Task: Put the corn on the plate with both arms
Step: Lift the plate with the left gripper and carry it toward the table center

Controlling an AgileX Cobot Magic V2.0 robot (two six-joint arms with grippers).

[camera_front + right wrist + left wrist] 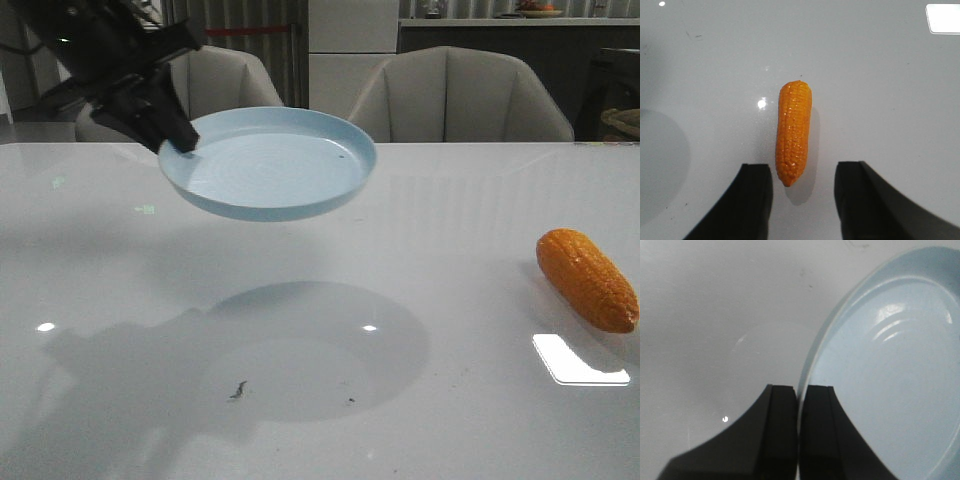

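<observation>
- Left claw (178, 137) pinches the plate (270, 165) rim, holding it above the worktop (420, 260).
- Right claw (802, 187) is partly open over the corn (794, 132), far right.
- Chairs (455, 95) stand beyond.

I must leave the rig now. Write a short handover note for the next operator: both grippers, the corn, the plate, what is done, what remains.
Left gripper: shut on the rim of the plate, holding it in the air above the table.
Right gripper: open, fingers well above the corn, not gripping.
Corn: lying on the table, at the right.
Done: plate lifted.
Left: grasp the corn and put it on the plate.
</observation>
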